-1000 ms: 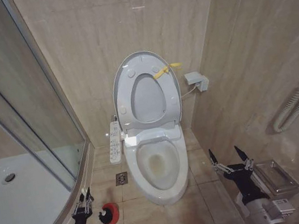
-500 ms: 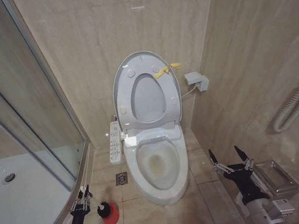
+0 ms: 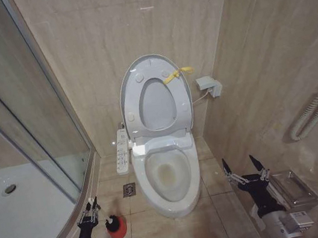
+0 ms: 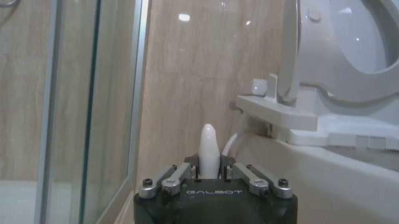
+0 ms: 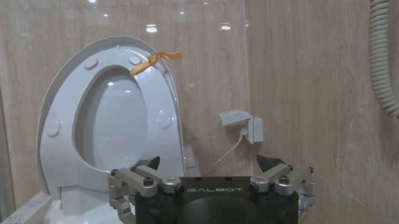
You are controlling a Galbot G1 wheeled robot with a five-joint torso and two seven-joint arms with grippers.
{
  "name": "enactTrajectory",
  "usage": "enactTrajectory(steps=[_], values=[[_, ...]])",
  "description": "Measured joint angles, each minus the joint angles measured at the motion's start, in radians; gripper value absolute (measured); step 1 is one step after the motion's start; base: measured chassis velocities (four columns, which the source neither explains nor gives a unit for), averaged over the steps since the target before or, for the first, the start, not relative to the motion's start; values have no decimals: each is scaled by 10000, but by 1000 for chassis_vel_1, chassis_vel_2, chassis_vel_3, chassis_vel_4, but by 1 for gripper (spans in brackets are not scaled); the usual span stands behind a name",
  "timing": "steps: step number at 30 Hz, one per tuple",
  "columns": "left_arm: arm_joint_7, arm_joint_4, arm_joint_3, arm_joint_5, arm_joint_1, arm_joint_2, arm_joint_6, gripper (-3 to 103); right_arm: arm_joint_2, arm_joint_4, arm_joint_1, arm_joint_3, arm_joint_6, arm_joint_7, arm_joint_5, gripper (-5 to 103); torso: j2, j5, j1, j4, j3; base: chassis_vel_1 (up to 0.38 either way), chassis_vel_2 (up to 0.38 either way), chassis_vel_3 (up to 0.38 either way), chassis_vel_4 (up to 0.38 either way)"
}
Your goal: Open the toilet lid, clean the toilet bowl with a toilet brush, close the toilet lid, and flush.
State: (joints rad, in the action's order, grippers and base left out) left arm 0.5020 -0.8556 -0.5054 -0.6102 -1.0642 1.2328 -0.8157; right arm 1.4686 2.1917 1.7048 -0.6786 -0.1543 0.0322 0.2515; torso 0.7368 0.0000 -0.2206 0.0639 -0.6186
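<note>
A tiled bathroom: white electronic toilet [image 3: 167,175], glass shower enclosure [image 3: 18,118], beige wall tiles [image 3: 101,31]

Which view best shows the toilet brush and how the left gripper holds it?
The left wrist view: the toilet brush handle tip stands between the left gripper fingers, shut on it. The head view shows its dark head over the red holder.
</note>
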Motion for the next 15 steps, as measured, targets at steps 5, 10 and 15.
enactTrajectory(steps=[5,10,15], values=[[-9,455,-69,207,134,151,-7,22,0,0,0,0,1,0,0,100,0,0,0,1,0,0,0,0,0],[-23,726,-41,289,115,160,-8,22,0,0,0,0,0,0,0,100,0,0,0,0,0,0,0,0,0],[-141,872,35,455,-8,184,-8,22,0,0,0,0,0,0,0,100,0,0,0,0,0,0,0,0,0]])
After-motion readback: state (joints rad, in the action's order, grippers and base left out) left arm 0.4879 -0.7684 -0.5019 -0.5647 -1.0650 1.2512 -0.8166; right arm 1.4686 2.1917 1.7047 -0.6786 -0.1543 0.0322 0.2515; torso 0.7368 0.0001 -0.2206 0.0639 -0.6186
